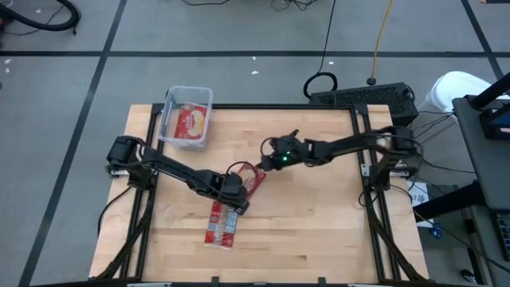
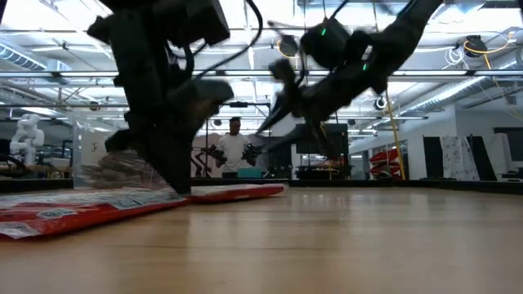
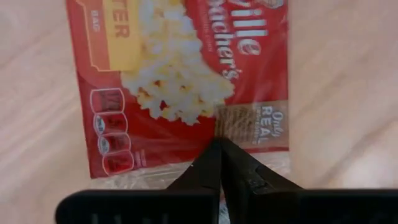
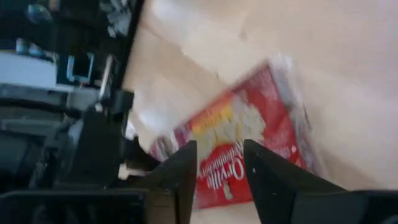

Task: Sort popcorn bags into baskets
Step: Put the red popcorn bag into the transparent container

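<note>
I have the left gripper [image 1: 239, 209] low at table centre, its fingers pressed together on the clear wrapper edge of a popcorn bag [image 3: 180, 87]; the left wrist view shows the tips meeting on that edge, with the bag's popcorn picture facing up. That bag lies flat on the wooden table [image 1: 319, 231].

From the left gripper, that same bag [image 1: 252, 180] sits at about 1 o'clock, just beside it. The right gripper [image 1: 269, 159] hovers near that bag's far end, fingers apart with a gap between them and nothing held; the right wrist view shows this bag [image 4: 249, 149] beyond the open tips.

A second bag [image 1: 222, 224] lies at roughly 7 o'clock from the left gripper, near the table's front half.

The clear basket [image 1: 186, 116] stands at the table's 11 o'clock corner, overhanging the back edge, with one bag [image 1: 191, 122] inside it.

I see a person [image 2: 234, 147] in the low view, standing in the room behind the table.
</note>
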`<action>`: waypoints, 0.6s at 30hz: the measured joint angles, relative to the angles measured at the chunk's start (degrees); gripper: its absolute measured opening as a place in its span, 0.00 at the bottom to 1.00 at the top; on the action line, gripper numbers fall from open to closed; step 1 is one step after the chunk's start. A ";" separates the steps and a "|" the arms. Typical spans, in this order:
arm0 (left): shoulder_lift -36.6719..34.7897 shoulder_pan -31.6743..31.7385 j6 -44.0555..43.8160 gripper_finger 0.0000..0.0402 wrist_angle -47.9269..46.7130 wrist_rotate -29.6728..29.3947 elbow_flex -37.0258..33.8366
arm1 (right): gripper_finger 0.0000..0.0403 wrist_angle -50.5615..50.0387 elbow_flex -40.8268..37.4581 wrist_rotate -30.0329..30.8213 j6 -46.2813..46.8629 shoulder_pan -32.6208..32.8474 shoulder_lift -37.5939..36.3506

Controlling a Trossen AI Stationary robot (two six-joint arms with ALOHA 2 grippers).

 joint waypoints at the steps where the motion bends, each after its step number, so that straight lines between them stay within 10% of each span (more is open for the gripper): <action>1: 0.89 0.15 0.16 0.03 0.09 -0.06 0.04 | 0.28 1.30 0.07 -0.94 0.72 -0.07 2.00; 18: -0.41 11.26 13.15 0.02 -2.91 -1.59 -0.18 | 0.01 -12.01 0.17 -8.11 4.25 10.19 0.44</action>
